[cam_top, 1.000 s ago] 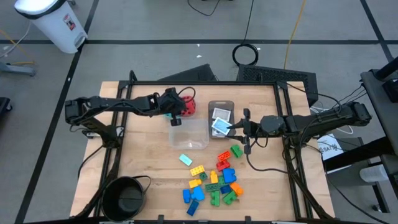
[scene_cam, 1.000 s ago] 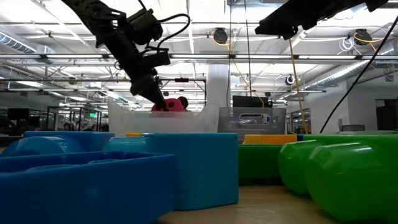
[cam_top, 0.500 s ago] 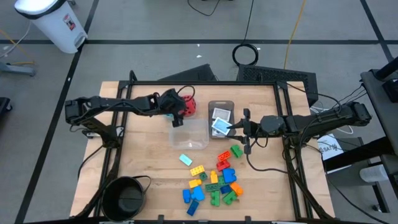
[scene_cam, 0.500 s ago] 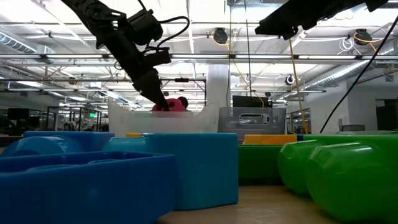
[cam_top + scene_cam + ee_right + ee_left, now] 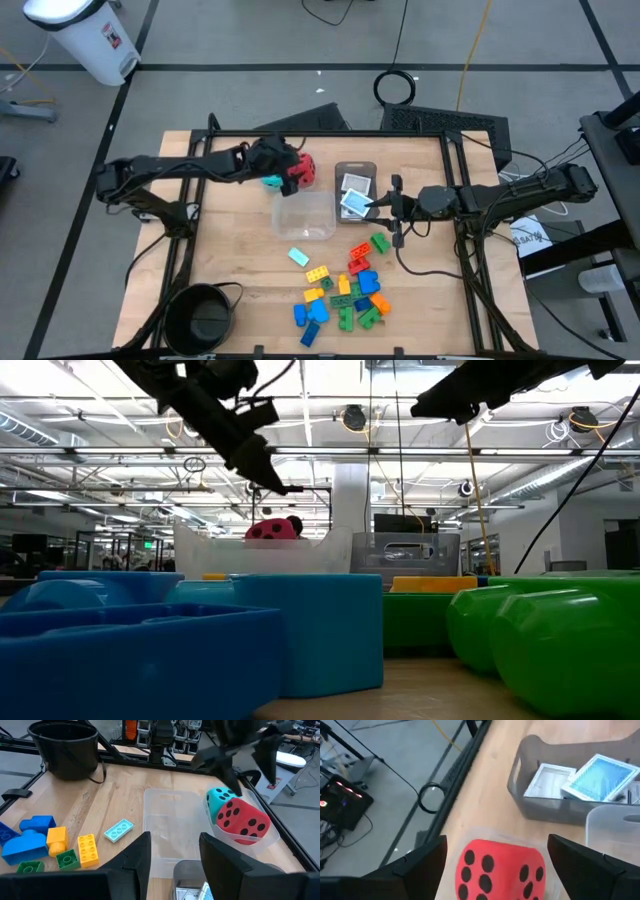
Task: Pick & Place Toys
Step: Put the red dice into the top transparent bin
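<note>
light: bright, even overhead | shadows: soft | blur: near bricks, low view

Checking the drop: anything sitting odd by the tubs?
Yes. The red die and teal die are crammed in one small clear tub; the red one sits tilted, poking above its rim. The left gripper, open, hovers just above.

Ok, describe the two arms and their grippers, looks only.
Both arms are dark, slim and jointed, with black cables looped alongside. The left gripper and right gripper each end in two flat, dark, tapered fingers. No markings are visible on either.
</note>
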`<state>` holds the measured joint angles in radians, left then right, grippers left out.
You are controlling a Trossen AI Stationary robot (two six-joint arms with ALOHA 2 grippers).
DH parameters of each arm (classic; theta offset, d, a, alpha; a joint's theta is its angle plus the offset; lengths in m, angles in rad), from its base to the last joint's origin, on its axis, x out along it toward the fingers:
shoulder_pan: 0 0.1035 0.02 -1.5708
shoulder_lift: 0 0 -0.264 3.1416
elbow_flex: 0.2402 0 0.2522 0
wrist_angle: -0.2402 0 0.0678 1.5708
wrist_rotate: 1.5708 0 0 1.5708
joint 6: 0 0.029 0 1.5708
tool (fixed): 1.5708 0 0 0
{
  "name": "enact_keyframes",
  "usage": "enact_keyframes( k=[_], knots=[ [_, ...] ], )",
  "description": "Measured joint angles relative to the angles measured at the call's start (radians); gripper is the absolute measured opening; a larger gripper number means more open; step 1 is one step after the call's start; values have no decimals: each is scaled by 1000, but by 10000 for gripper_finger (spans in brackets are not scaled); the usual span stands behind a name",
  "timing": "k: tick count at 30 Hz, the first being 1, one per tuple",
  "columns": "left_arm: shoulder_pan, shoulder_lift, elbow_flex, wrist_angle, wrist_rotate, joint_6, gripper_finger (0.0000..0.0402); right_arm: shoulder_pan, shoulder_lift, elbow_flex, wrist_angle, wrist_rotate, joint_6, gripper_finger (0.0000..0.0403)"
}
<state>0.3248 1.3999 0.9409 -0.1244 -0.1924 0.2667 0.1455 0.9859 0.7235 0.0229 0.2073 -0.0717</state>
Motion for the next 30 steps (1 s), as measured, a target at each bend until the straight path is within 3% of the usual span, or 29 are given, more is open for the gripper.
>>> enact_keyframes(
  k=[5, 8, 16, 18, 24, 30],
  knots=[
    [4, -9, 2, 10, -112, -28, 339, 0, 0, 0, 0, 0, 0, 139],
    [20, 23, 2, 3, -150, -48, 298, 0, 0, 0, 1, 0, 0, 139],
    [42, 152, 3, 14, -70, -116, 60, 0, 0, 0, 2, 0, 0, 139],
    [40, 173, 5, 15, -73, -113, 17, 0, 0, 0, 2, 0, 0, 139],
    [38, 149, -2, 33, -175, -106, 35, 0, 0, 0, 1, 0, 0, 139],
    [40, 24, 2, 75, -164, -88, 14, 0, 0, 0, -2, 0, 0, 139]
  ],
)
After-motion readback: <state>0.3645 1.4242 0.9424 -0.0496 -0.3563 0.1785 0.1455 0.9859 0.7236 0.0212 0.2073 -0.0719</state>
